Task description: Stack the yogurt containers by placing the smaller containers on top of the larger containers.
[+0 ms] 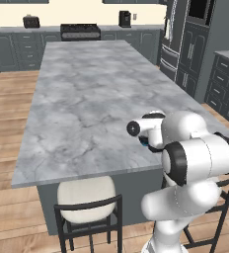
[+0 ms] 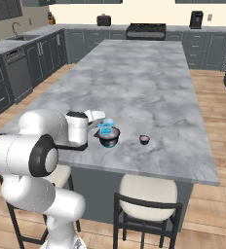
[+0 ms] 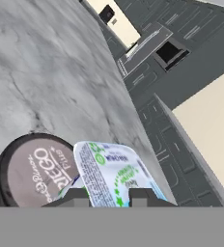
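The larger container, a round dark cup point(image 2: 110, 139) with a pale greyish lid point(image 3: 34, 169), stands on the marble island point(image 2: 134, 82) near its front edge. My gripper point(image 2: 103, 122) is shut on the smaller light-blue-and-white pack point(image 2: 105, 128), which sits just over the cup's top. In the hand view the pack point(image 3: 115, 174) is pinched between my two fingertips point(image 3: 75, 197) and overlaps the lid's edge; whether it touches the lid I cannot tell. The tiny dark-topped piece point(image 2: 144, 139) stands on the counter to the right of the cup, apart from it.
Two stools point(image 2: 146, 194) point(image 1: 87, 197) stand against the island's near edge. A stove point(image 2: 146, 30), a toaster point(image 2: 103, 20) and a dark appliance point(image 2: 196, 19) line the back counter. A sink point(image 2: 22, 37) is at the far left.
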